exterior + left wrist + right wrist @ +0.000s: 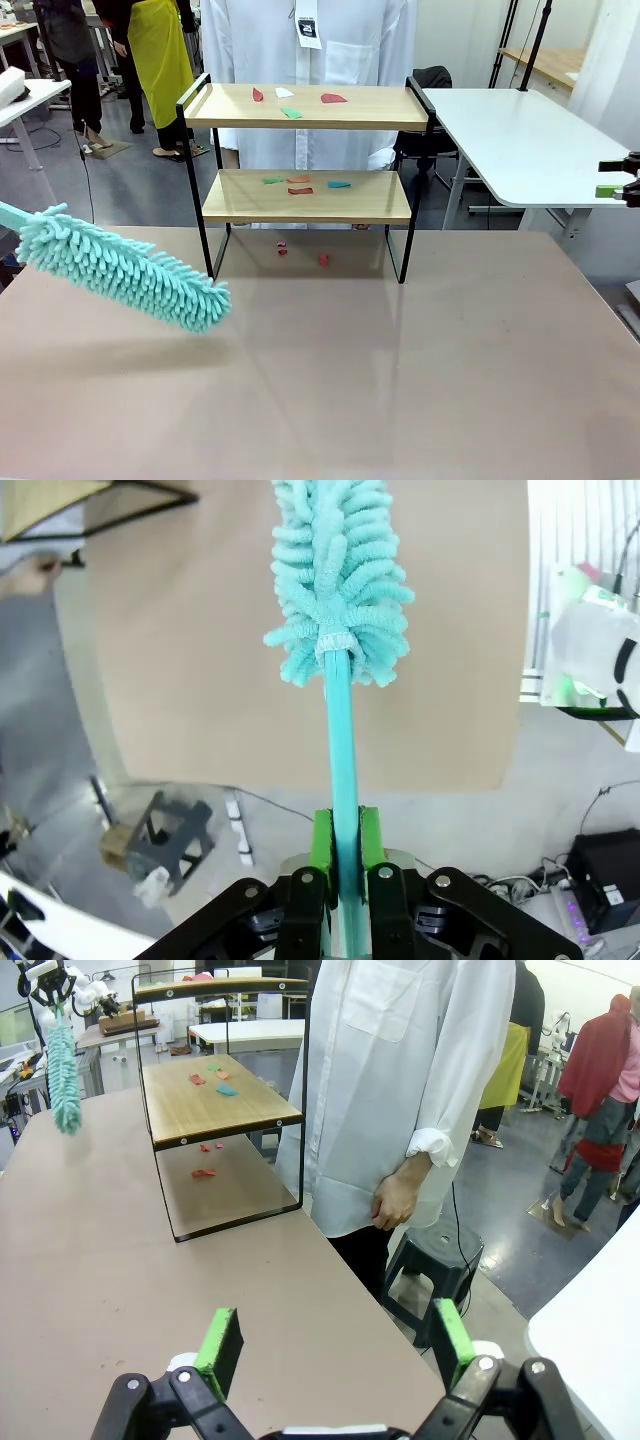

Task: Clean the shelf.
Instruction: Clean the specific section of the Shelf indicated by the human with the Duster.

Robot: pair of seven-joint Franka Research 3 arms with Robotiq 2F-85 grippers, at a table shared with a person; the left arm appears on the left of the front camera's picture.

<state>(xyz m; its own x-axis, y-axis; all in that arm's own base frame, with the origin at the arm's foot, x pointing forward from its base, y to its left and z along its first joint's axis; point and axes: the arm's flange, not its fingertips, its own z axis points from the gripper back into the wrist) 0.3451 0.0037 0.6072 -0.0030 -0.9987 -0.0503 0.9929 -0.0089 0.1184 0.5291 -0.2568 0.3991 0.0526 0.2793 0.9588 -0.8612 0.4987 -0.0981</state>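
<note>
The shelf (305, 197) stands at the table's far middle, two wooden boards in a black frame. Small coloured scraps (291, 113) lie on its top board, more scraps (300, 190) on the lower board and a few on the table beneath. The shelf (215, 1110) is also seen from the right wrist. My left gripper (342, 852) is shut on the teal handle of a fluffy turquoise duster (338, 570). That duster (125, 272) hangs above the table's left side, its tip left of the shelf. My right gripper (335, 1345) is open and empty; its green pads (608, 190) peek in at the right edge.
A person in a white shirt (305, 45) stands behind the shelf, one hand (393, 1200) hanging at the table's far edge. A white table (520, 140) sits at the back right. A stool (440, 1260) stands by the person. The beige tabletop (350, 380) spreads in front.
</note>
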